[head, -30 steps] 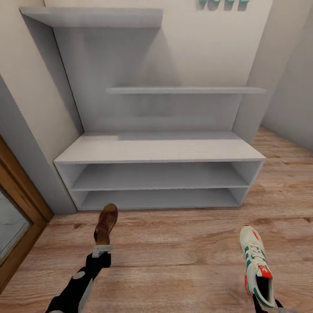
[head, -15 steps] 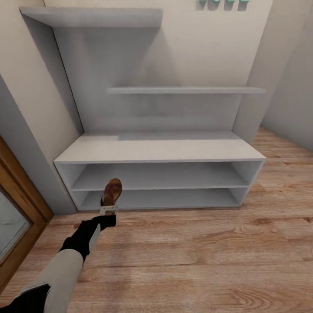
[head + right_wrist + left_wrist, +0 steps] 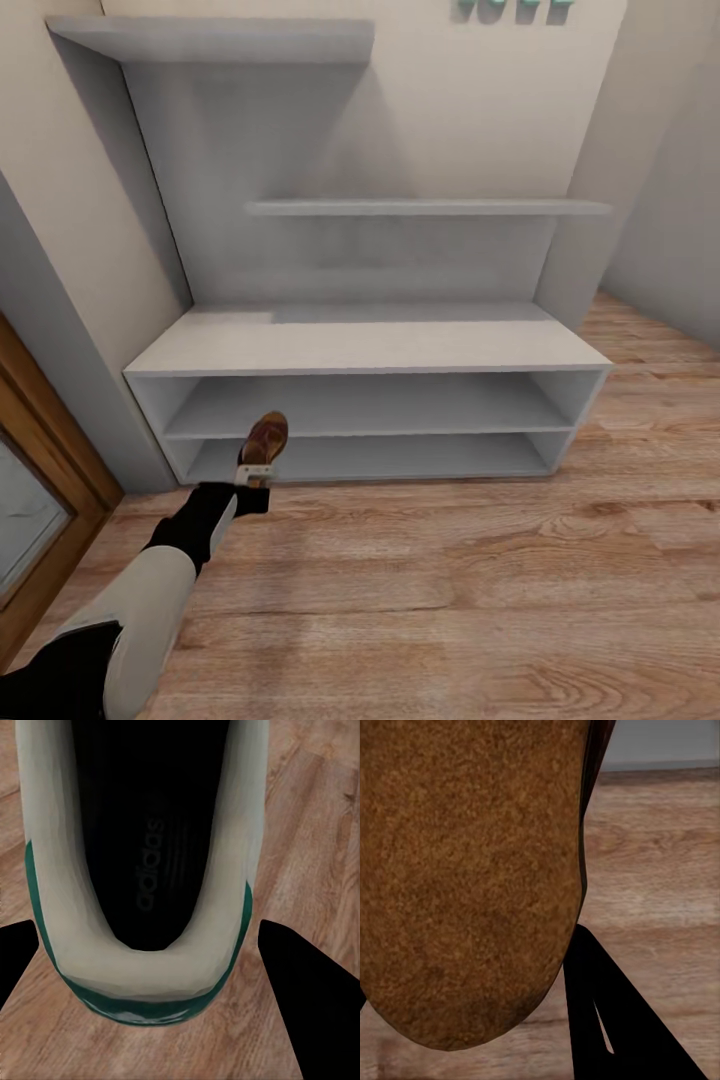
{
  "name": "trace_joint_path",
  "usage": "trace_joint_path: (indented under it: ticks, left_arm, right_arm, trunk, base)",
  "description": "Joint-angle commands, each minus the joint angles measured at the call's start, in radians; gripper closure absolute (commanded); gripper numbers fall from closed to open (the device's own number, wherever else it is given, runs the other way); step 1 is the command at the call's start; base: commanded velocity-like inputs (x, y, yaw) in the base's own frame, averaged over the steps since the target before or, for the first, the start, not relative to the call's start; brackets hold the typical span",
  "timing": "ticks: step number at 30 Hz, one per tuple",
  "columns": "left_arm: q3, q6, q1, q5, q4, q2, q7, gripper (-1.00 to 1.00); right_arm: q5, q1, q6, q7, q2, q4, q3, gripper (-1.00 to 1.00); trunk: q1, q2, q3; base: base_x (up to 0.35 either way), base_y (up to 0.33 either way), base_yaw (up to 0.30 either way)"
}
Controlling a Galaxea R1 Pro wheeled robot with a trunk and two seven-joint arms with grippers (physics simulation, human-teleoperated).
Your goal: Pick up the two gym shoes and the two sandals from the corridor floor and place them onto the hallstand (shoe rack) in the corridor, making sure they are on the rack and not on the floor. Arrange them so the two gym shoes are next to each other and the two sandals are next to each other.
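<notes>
Head view has the left jaws (image 3: 256, 474) clamped on a sandal (image 3: 265, 438), its toe at the hallstand's (image 3: 360, 345) lower shelf mouth, both shelves bare. Right wrist view shows the right jaws (image 3: 154, 967) straddling a gym shoe's (image 3: 146, 967) heel above the corridor floor (image 3: 315, 832); grip unclear.

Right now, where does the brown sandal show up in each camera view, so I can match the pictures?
Head view: the sandal sits lower left, at the left end effector, before the hallstand's bottom shelf.
Left wrist view: its tan footbed spans the upper left.
Right wrist view: not in it; a gym shoe is.
Shared landmark: the corridor floor.
</notes>
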Motion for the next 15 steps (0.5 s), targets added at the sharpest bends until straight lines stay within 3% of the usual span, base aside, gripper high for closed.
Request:
trace_joint_path:
  ticks: [1,4,12,15]
  left_arm:
    - [0.007,0.008,-0.001,-0.014,-0.005,0.000,-0.010,1.00]
    - [0.013,0.010,-0.002,-0.012,-0.006,0.001,-0.010,1.00]
    - [0.017,0.011,-0.012,-0.010,-0.006,-0.001,-0.004,1.00]
    - [0.016,0.011,-0.013,-0.010,-0.006,-0.001,-0.001,1.00]
  right_arm:
    - [-0.003,-0.001,-0.003,0.009,0.004,0.000,-0.004,1.00]
    - [-0.003,-0.001,-0.003,0.009,0.007,-0.006,-0.003,1.00]
    - [-0.003,-0.001,-0.004,0.008,0.021,-0.072,-0.002,1.00]
    - [-0.002,-0.001,-0.004,0.008,0.023,-0.075,-0.002,1.00]
  trunk:
    - [0.000,0.000,-0.001]
    - [0.000,0.000,-0.001]
    - [0.030,-0.056,-0.029]
    - [0.032,-0.057,-0.044]
  base:
    - [0.000,0.000,0.000]
    - [0.000,0.000,0.000]
    - [0.000,0.000,0.000]
    - [0.000,0.000,0.000]
